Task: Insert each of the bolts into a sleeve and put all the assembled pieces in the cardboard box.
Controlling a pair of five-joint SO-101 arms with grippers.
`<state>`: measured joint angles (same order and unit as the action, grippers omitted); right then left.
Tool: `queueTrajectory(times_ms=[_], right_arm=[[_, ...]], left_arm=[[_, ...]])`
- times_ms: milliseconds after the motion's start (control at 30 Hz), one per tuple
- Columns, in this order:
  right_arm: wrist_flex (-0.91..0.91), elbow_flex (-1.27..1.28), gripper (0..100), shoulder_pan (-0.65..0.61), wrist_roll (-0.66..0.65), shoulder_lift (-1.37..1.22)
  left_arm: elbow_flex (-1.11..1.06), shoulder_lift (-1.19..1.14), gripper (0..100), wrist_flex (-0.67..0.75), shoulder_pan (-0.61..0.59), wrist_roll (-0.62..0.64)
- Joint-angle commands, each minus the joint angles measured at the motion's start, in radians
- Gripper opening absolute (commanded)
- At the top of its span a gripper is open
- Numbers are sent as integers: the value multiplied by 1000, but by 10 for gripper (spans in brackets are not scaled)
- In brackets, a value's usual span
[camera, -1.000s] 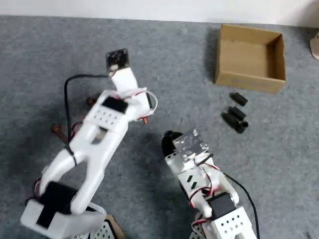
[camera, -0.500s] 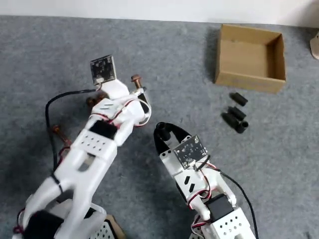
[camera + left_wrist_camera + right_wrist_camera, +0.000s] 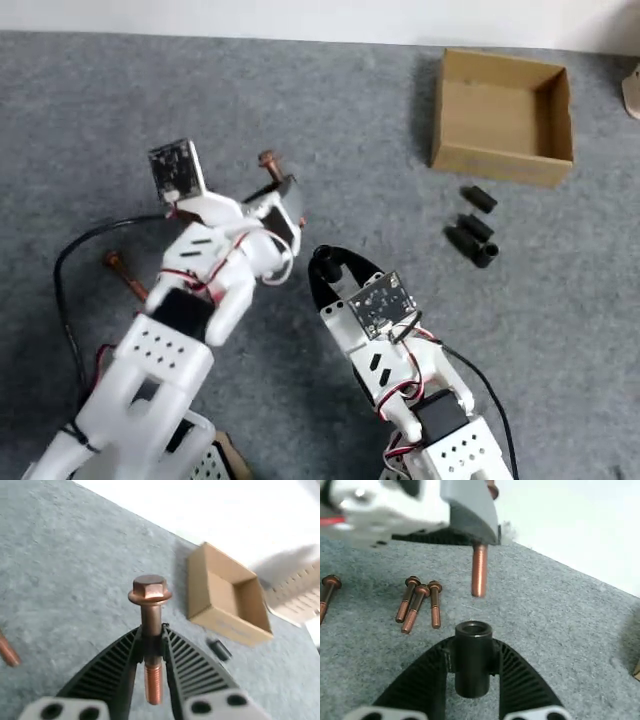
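In the left pincer [image 3: 151,628], drawn in to the width of a shank, a copper-coloured bolt [image 3: 150,605], clamped across its middle. Ribbed black fingers [image 3: 117,660] pressed against the shank from both sides. Hex head with a round flange standing clear on one side of the grip, threaded end sticking out on the other. Smooth metal along the shank, fine thread at the tip

In the right pincer [image 3: 472,647], narrowed just as far, a short black sleeve [image 3: 471,665], gripped by its sides. Matte, round and tube-shaped, with the hollow mouth uppermost and clear of the fingertips

Just beyond the right pincer's hold, the threaded tip of the held bolt, pointing down near the sleeve's mouth, apart from it and not inside. Seen from high up, the two pincers close beside each other, bolt head on the far side of the left one

Farther past the right pincer, on the grey felt-like table cover [image 3: 380,110], three loose bolts [image 3: 420,602] lying close together, and a single bolt [image 3: 327,595] alone off to one side. Well apart from both pincers, a brown cardboard box [image 3: 500,165], square, plain, with no lid. Just beside the box, on the side nearer the right pincer, a few spare sleeves [image 3: 472,228], black and stubby, lying in a loose cluster
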<state>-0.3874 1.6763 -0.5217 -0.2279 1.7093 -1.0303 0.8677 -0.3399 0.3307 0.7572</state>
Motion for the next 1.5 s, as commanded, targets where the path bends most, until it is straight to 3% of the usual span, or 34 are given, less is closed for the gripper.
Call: queueTrajectory(times_ms=[0,167,500,1267,1467], right_arm=[[27,130,5,-7,2,15],[27,130,5,-7,2,15],[27,130,5,-5,2,15],[-7,130,5,-7,2,15],[-5,130,5,-5,2,15]], left_arm=[[-10,73,7,23,67,9],[-25,84,7,8,87,9],[71,85,7,-175,88,15],[134,87,7,-184,91,55],[136,87,7,-258,185,46]])
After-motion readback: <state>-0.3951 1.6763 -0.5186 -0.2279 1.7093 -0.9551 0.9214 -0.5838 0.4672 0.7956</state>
